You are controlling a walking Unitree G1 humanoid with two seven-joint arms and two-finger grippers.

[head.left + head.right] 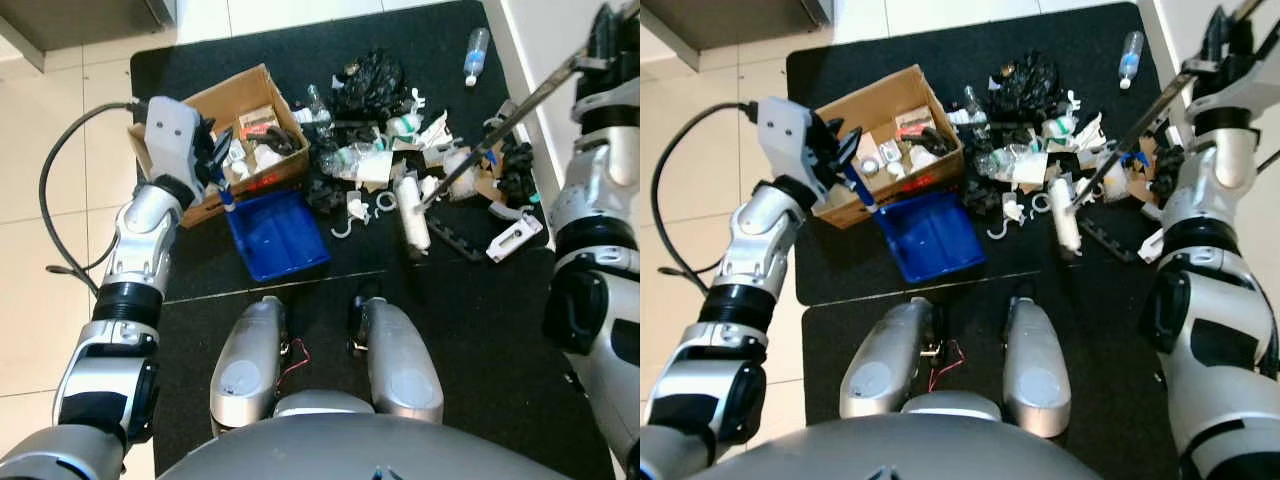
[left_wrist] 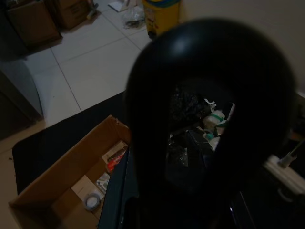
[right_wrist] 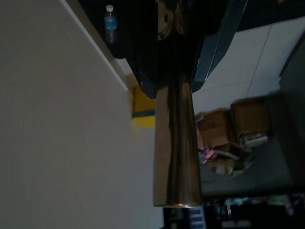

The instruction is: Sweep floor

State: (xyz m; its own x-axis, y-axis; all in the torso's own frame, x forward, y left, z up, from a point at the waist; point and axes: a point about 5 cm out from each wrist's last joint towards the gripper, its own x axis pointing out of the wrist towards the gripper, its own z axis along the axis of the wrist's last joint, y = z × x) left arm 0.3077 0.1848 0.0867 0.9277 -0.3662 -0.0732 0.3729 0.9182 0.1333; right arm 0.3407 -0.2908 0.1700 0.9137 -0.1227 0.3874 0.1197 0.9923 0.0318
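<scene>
Lower centre of the head view: the robot's two silver legs (image 1: pixel 330 365), standing on a black mat (image 1: pixel 480 340) laid over pale floor tiles (image 1: pixel 40 300). Just above the legs, centre-left: a blue dustpan (image 1: pixel 278 236), lying flat on the mat, its long handle rising toward the upper left. Left side of the frame: the left arm, reaching up to the left hand (image 1: pixel 218 160); its black fingers are closed together on the dustpan handle, beside the edge of a cardboard box (image 1: pixel 225 105). The box sits at upper left on the mat, open, holding small packets and a roll of tape. Centre to upper right: a heap of litter (image 1: pixel 400 150), made up of black plastic, crumpled white paper, clear bottles, white hooks and black plastic strips, spread just right of the box and dustpan. Amid the heap, centre-right: the white broom head (image 1: pixel 412 212), resting on the mat, with the metal broom pole (image 1: pixel 500 125) slanting from it to the upper right corner. Upper right corner: the right hand (image 1: pixel 1225 45), clamped around the pole near its top; the right wrist view shows the shiny pole passing straight through the grip. Top of the mat, right of centre: a single water bottle (image 1: pixel 476 55), lying apart from the heap. Far right edge: a white wall base (image 1: pixel 530 60).
</scene>
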